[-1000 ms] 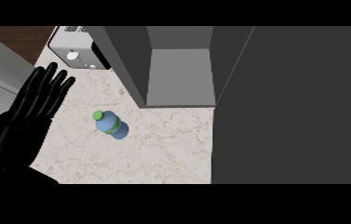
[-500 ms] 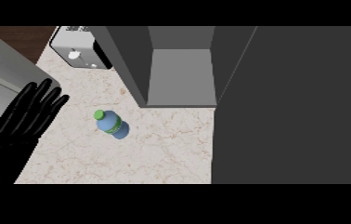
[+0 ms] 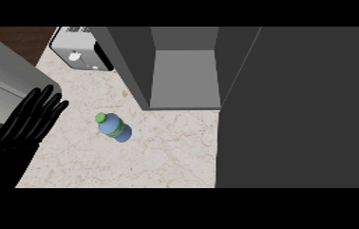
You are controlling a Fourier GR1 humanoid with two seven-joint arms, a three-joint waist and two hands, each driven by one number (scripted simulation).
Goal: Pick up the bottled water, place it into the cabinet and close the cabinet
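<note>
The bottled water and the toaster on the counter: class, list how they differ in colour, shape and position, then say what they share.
Colour: the bottled water is blue with a green cap; the toaster is silver-grey with a black side.
Shape: the bottled water is rounded; the toaster is boxy.
Position: the bottled water stands mid-counter, in front of the open cabinet; the toaster sits at the back, left of it.
Both rest on the marble counter.

The counter [image 3: 140, 161] carries one bottled water [image 3: 113, 127], one open cabinet [image 3: 184, 81] with one dark door [image 3: 288, 109] swung wide, and one toaster [image 3: 80, 54]; one black hand [image 3: 28, 121] shows, at the left edge
</note>
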